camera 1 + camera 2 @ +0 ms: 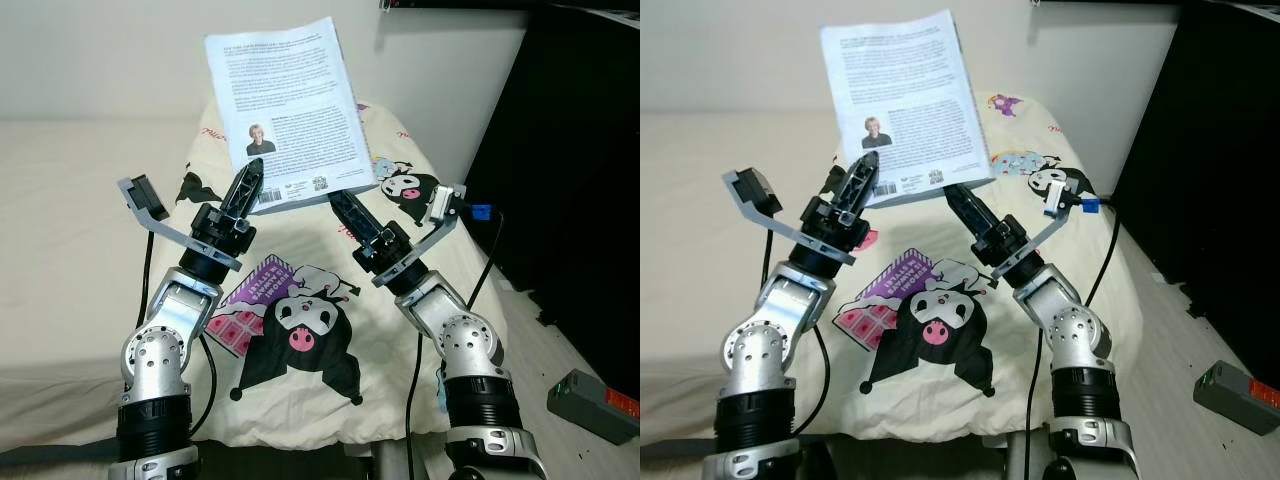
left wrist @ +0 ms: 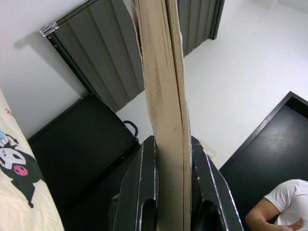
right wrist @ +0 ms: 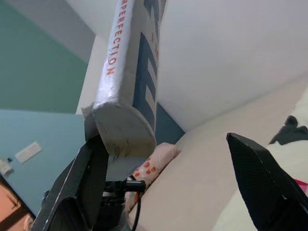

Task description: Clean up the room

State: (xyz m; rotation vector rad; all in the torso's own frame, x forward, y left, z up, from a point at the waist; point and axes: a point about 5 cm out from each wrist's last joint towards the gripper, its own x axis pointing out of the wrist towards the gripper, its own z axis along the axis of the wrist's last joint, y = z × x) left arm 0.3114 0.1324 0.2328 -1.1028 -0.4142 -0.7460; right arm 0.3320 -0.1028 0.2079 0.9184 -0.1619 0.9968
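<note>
The left hand (image 1: 247,186) is clamping the book (image 1: 288,110) by its lower edge, upright above the bed (image 1: 70,200) near its right edge, while the right hand (image 1: 345,208) (fingers spread wide) isn't holding the spine, so the left hand should keep the book from tipping.

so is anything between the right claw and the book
Nothing visible. The book is held upright over the bed, clamped at its lower edge by the left claw. The right claw is open at the spine corner.
</note>
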